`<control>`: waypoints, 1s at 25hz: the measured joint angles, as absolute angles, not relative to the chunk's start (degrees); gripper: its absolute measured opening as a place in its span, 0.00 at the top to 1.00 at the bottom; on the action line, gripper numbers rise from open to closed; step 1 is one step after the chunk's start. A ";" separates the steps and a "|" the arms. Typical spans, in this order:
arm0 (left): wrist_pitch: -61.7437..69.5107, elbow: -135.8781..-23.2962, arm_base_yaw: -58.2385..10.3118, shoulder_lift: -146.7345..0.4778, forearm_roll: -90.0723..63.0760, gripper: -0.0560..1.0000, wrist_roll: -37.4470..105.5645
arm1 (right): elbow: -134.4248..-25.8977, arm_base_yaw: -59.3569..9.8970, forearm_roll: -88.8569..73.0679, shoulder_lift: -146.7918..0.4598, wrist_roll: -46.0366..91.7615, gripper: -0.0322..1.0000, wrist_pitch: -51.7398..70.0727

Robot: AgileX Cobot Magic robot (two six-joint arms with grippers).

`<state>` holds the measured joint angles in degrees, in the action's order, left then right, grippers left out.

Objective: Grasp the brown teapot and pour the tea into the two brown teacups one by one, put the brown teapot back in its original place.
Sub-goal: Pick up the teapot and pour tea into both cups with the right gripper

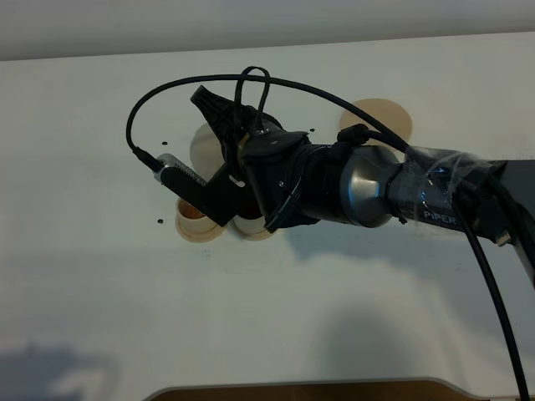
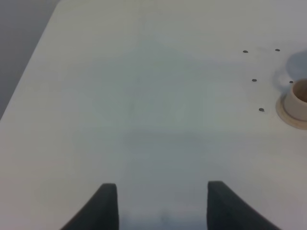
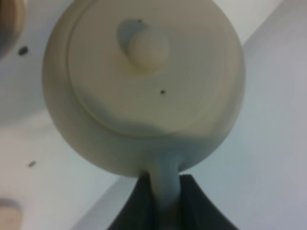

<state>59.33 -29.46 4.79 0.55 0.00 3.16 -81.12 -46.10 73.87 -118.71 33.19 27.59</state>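
Observation:
My right gripper (image 1: 219, 117) reaches across to the left of centre and is shut on the loop handle of the brown teapot (image 1: 204, 147). It holds the teapot in the air just behind the two brown teacups. In the right wrist view the teapot (image 3: 144, 81) shows its knobbed lid, with the handle between my fingers (image 3: 192, 206). The left teacup (image 1: 194, 220) has a darker brown inside. The right teacup (image 1: 251, 225) is partly hidden under the wrist. The round saucer disc (image 1: 378, 121) lies bare at the back right. My left gripper (image 2: 160, 206) is open over bare table.
The white table (image 1: 100, 276) ends at a pale wall along the back. A brown curved edge (image 1: 292, 389) shows at the bottom. A black cable (image 1: 167, 88) loops above the right wrist. In the left wrist view a cup on its saucer (image 2: 297, 101) sits at the edge.

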 joint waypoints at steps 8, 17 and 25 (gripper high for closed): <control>59.33 -29.46 4.79 0.55 0.00 0.52 3.16 | -81.12 -46.10 77.92 -118.71 33.46 0.86 27.59; 59.33 -29.46 4.79 0.55 0.00 0.52 3.16 | -81.12 -47.69 78.21 -118.71 36.27 0.86 30.54; 59.33 -29.46 4.79 0.55 0.00 0.52 3.21 | -81.12 -48.98 78.21 -118.71 38.03 0.86 32.51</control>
